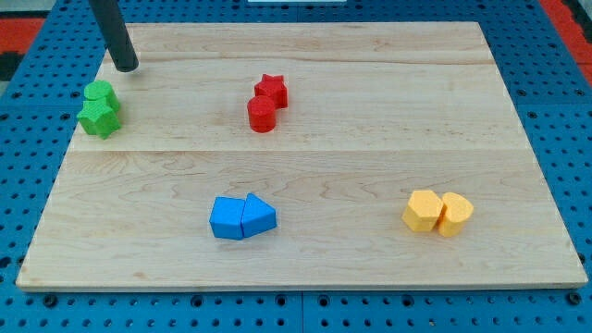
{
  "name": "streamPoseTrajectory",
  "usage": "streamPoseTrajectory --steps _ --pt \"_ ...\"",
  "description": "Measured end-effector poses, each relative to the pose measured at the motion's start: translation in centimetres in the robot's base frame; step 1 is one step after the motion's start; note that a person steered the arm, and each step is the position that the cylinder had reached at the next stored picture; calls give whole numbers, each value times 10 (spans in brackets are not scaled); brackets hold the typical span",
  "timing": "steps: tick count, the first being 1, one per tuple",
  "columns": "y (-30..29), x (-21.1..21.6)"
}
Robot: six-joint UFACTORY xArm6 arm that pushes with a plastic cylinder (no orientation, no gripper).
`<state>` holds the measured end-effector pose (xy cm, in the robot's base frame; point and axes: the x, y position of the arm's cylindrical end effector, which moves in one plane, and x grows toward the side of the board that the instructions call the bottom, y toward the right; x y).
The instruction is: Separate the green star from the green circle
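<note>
Rod length above our tip (125,67) is cut off by the view's top edge, so we cannot see the arm it hangs from. We carry no fingers; the rod ends in a plain blunt tip resting on the wooden board (370,157), pinching nothing.

Taking the green star (99,118) as landmark: it sits at the board's left edge, toward the view's top. The green circle (99,93) touches it on the side toward the view's top, the two reading almost as one mass, their seam hard to make out. Our tip stands just beyond the green circle, toward the view's top and slightly right, apart from it.

Well to the star's right lie a red star (272,89) and a red cylinder (262,114), touching. Below-right of the star, two blue blocks (242,217) press together; their shapes are unclear. Far right and lower, two yellow blocks (437,213) touch.

No writing or labels are legible anywhere.
</note>
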<state>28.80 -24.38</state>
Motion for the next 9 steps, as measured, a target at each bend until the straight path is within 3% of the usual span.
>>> streamPoseTrajectory --steps 3,5,6,7,8,9 --pt "-59 -26" --pt "-61 33" --pt "-56 103" --pt "-39 129" --pt "-4 106" --pt "-9 104"
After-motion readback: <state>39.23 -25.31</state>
